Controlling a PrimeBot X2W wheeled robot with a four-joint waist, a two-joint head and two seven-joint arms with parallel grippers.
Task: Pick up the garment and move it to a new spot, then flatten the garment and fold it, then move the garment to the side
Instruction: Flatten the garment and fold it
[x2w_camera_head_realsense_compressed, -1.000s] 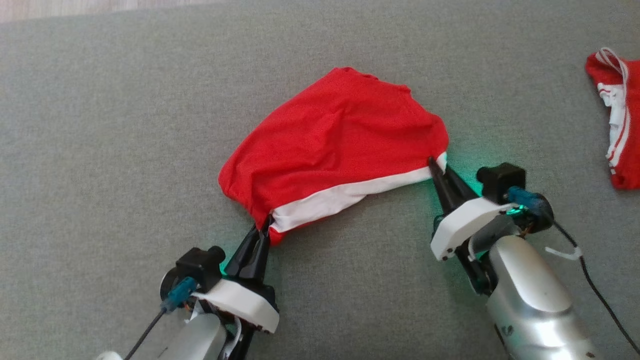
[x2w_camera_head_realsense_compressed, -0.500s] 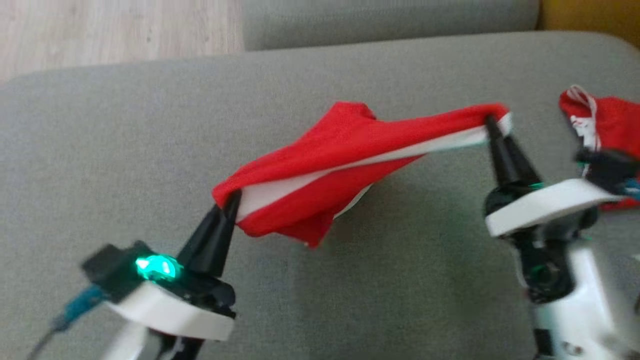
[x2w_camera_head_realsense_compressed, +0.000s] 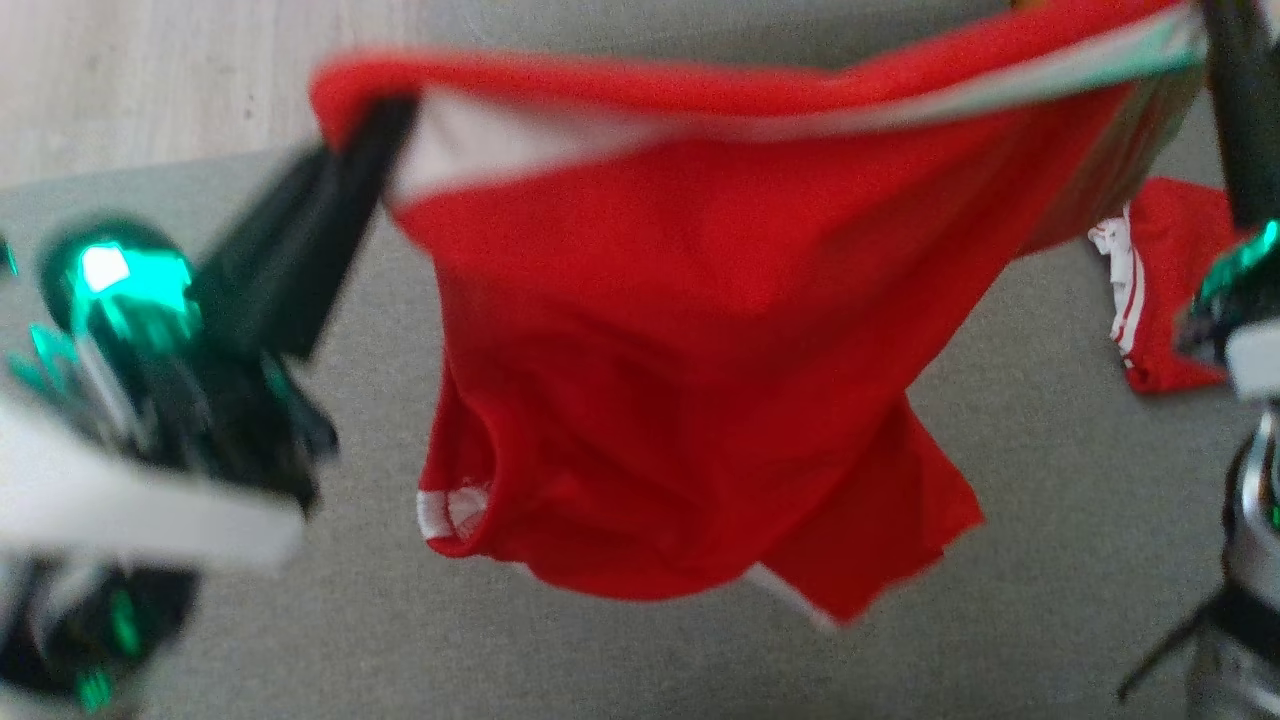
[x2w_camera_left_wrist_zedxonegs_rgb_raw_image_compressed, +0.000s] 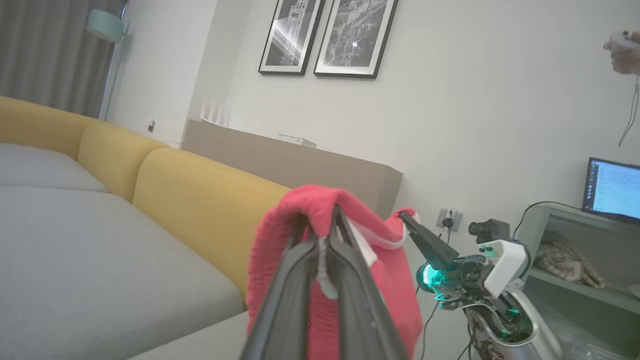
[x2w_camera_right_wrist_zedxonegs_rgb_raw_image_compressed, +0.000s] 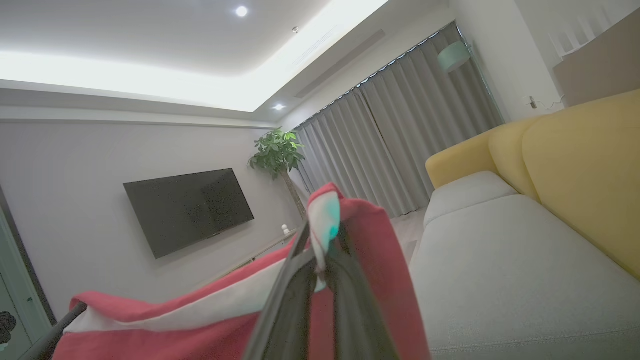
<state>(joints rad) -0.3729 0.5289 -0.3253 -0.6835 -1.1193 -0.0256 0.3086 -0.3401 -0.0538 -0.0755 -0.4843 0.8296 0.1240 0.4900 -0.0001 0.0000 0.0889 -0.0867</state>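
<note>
Red garment (x2w_camera_head_realsense_compressed: 680, 380) strung up between both grippers; left gripper (x2w_camera_head_realsense_compressed: 390, 120) clamped on one corner of white-banded edge, right gripper (x2w_camera_head_realsense_compressed: 1222, 40) clamped on the other; rest hanging below them, over grey sofa cushion (x2w_camera_head_realsense_compressed: 1050, 480). Blurred.

No legible text, label, brand or number in any view.
Lit laptop screen (x2w_camera_left_wrist_zedxonegs_rgb_raw_image_compressed: 614, 189), right edge of the left wrist view: rows of writing, too small to read.
Two black-framed monochrome prints (x2w_camera_left_wrist_zedxonegs_rgb_raw_image_compressed: 327, 37) on the white wall: no caption discernible.
Red garment with white band (x2w_camera_head_realsense_compressed: 700, 350): blurred, no readable print.
</note>
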